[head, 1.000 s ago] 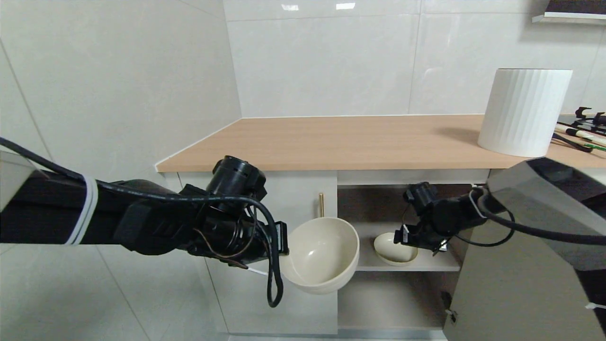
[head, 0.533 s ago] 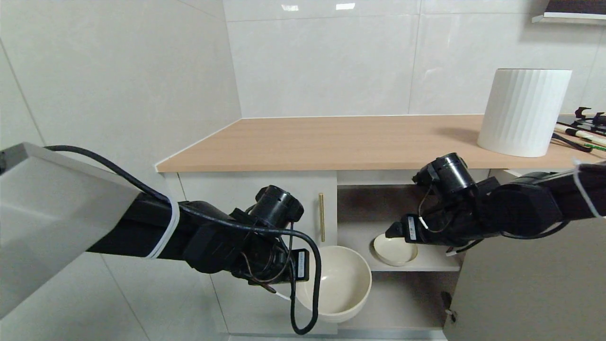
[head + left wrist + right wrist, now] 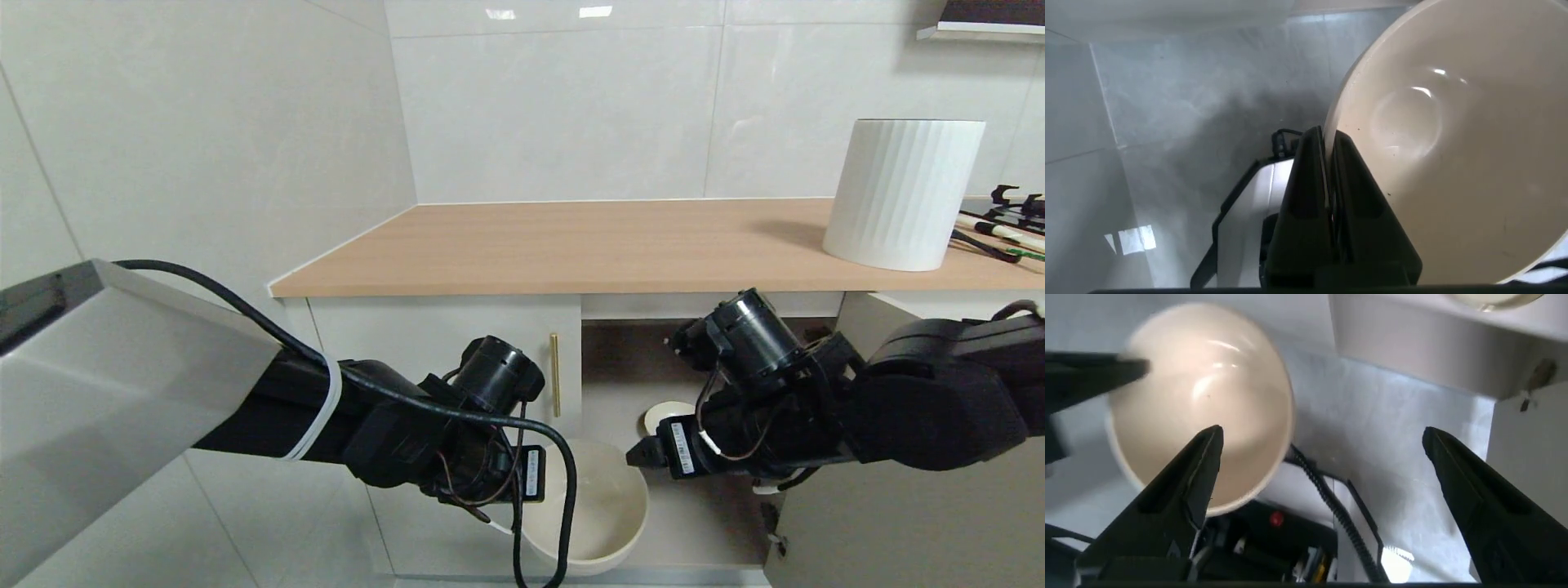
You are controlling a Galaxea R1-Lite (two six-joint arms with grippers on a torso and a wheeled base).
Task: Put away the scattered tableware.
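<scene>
Neighbouring bowl: cabinet door, small dish.

"How much of the small dish on the shelf can you see?"

"Just a sliver in my head view. The right gripper covers the rest, and my right wrist view cuts it at the edge."

"And the bowl?"

"A cable crosses its near rim, and my left wrist view crops its far side. The utensils on the table run out of view, so I can't tell what they are."
</scene>
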